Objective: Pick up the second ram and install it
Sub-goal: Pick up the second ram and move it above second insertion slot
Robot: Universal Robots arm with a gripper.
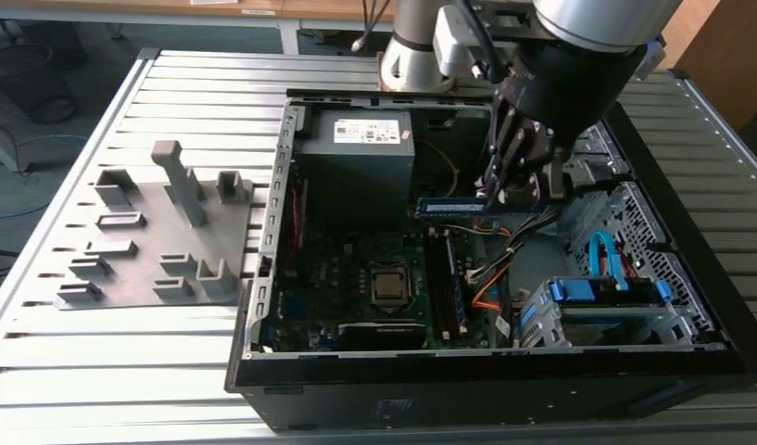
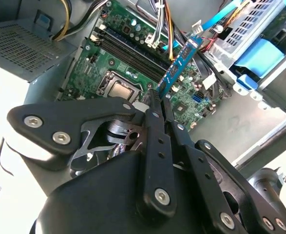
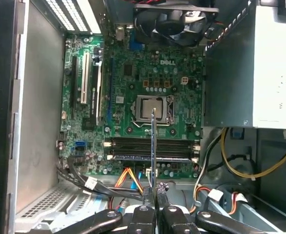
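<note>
The gripper (image 2: 157,100), jaws clamped on one end of the second ram (image 2: 179,63), holds the stick above the motherboard (image 3: 133,78) and its memory slots (image 3: 128,144) inside the open computer case (image 1: 264,278). Pickup looks done, but the stick is not yet seated.

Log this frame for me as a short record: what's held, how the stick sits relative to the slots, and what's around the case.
gripper: jaws shut on the second ram
ram pose: in the air above the motherboard, turned crosswise to the memory slots, not seated
workpiece: open computer case lying on a slatted table
beside case: grey fixture tray, on the exterior view's left
</note>
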